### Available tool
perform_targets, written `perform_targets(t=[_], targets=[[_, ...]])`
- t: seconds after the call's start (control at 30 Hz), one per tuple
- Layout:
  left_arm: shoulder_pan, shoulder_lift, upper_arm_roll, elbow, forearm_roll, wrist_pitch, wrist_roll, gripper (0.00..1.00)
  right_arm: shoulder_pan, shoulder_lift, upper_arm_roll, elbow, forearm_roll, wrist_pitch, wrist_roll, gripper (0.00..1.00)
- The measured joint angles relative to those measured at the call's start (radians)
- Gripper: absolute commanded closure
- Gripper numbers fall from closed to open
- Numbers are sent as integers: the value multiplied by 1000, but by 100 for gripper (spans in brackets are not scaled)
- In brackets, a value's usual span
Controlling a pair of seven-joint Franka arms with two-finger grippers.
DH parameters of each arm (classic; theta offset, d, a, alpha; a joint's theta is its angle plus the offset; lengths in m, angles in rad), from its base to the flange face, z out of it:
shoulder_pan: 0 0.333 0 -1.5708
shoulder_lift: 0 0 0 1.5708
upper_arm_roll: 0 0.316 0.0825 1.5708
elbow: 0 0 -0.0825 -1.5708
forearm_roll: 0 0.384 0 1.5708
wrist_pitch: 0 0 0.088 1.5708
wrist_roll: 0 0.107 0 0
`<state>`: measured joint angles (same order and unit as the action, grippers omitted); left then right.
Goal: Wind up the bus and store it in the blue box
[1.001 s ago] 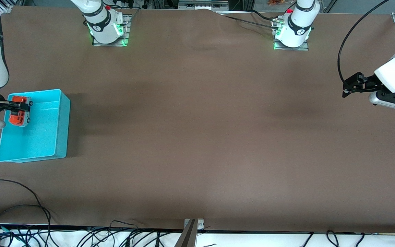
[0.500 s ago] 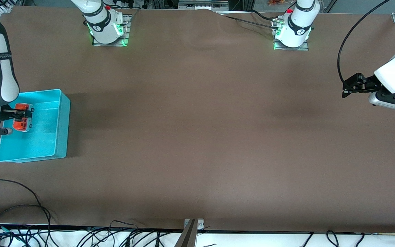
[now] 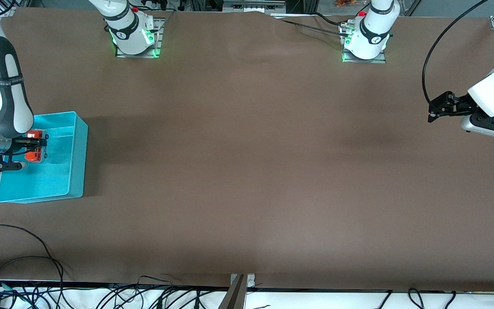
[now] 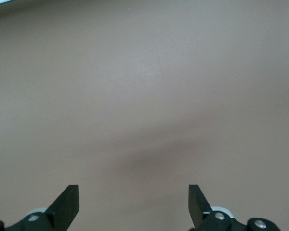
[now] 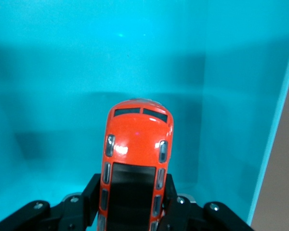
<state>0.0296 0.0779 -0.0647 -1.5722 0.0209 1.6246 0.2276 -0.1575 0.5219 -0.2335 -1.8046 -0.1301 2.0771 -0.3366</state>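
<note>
Lowered into the blue box (image 3: 69,171), right hand (image 3: 37,146) grips the bus (image 5: 135,159); left hand (image 4: 134,204) wide.

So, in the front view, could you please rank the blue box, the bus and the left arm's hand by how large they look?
1. blue box, clearly largest.
2. left hand, open over bare table; it is raised, so it may look bigger.
3. bus, partly hidden in the shut right hand.

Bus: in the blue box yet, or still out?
In, but not released: the bus sits between the blue box walls, gripped by the right end effector.
</note>
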Motion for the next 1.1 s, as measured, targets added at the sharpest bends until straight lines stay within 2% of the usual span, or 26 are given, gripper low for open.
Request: perform_targets(t=[0.23, 0.27, 0.3, 0.4, 0.43, 0.5, 0.53, 0.67, 1.1], targets=[[0, 1, -1, 5, 0, 0, 0, 0, -14, 40, -3, 0, -32, 43, 0, 100], [-1, 1, -1, 7, 0, 0, 0, 0, -17, 46, -3, 0, -33, 52, 0, 95], [-1, 1, -1, 8, 0, 0, 0, 0, -20, 51, -3, 0, -33, 58, 0, 85], [-1, 1, -1, 10, 0, 0, 0, 0, -27, 64, -3, 0, -33, 75, 0, 70], [-1, 1, -1, 10, 0, 0, 0, 0, -29, 69, -3, 0, -34, 80, 0, 58], [-1, 2, -1, 11, 0, 0, 0, 0, -32, 75, -3, 0, -34, 87, 0, 18], [-1, 2, -1, 11, 0, 0, 0, 0, -33, 77, -3, 0, -34, 90, 0, 9], [-1, 3, -1, 11, 0, 0, 0, 0, -35, 82, -3, 0, -34, 100, 8, 0], [-1, 7, -1, 13, 0, 0, 0, 0, -33, 83, 4, 2, -34, 102, 82, 0]])
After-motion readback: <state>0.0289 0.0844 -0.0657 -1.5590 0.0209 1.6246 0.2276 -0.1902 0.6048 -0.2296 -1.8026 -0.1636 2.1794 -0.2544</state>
